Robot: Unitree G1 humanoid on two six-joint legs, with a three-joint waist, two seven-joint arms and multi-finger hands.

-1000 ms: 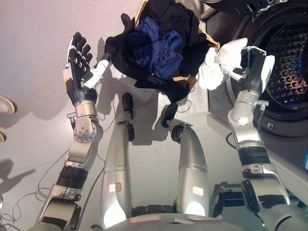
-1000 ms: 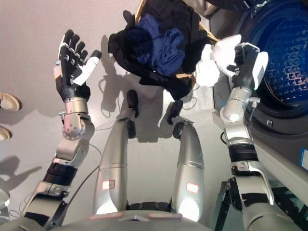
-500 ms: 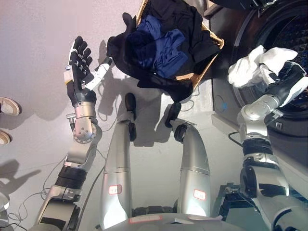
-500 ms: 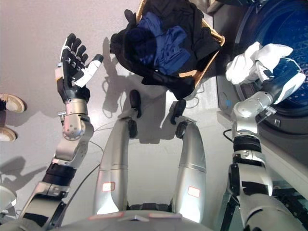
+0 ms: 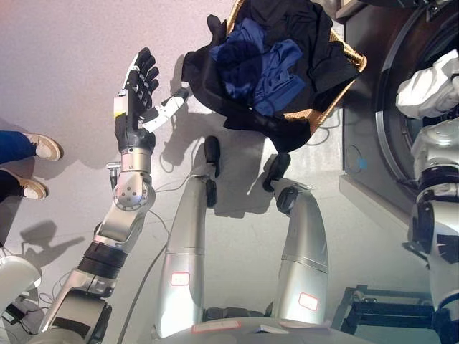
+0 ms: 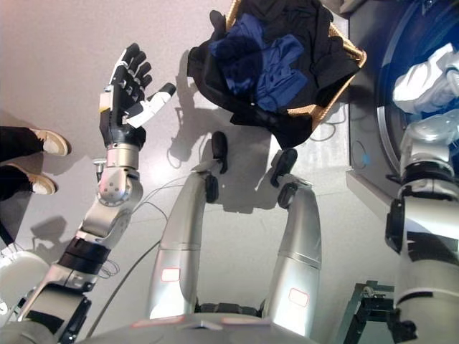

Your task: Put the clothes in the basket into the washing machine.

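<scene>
A wicker basket stands on the floor at the top centre. It holds black clothes and a blue garment, and black cloth hangs over its near rim. The washing machine stands at the right with its round opening facing the basket. A white garment hangs at the opening's edge, at the end of my right arm. My right hand is hidden behind the cloth. My left hand is raised left of the basket, open and empty, with its fingers spread.
A person's legs and shoes stand at the left edge, near my left arm. A dark metal frame lies at the lower right. Grey floor spreads between the basket and the person.
My right arm has swung the white garment from beside the basket to the right, up to the washer opening. The camera has shifted, and a person's legs have come into view at the left.
</scene>
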